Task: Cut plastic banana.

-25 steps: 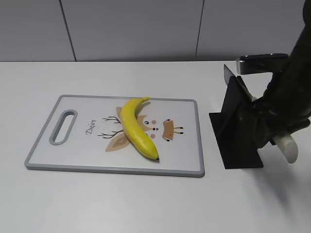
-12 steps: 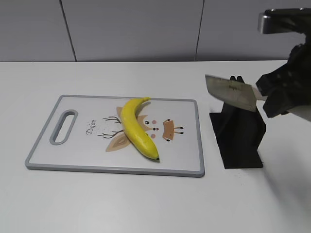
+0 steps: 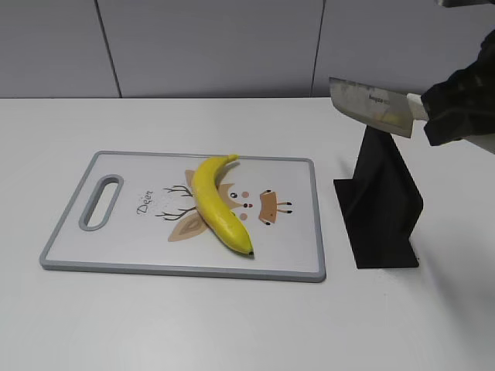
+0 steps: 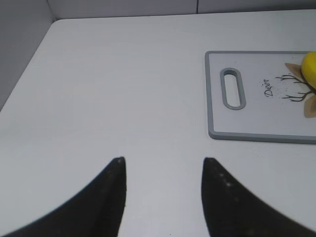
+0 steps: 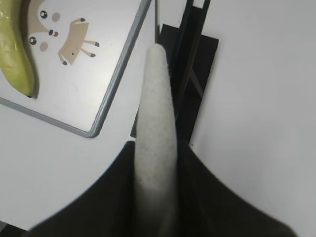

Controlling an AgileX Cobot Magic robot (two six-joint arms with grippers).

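Note:
The plastic banana lies whole on the cutting board, curved, stem toward the back, dark tip toward the front. Part of it shows in the right wrist view and the left wrist view. My right gripper is shut on the pale handle of a knife, held in the air above the black knife stand, blade pointing left. My left gripper is open and empty over bare table, left of the board.
The black knife stand stands on the white table just right of the board's right edge. A grey wall runs behind the table. The board has a handle slot at its left end.
My right gripper has lifted the knife out of the black stand and raised it up and to the right. The banana and board have not moved.

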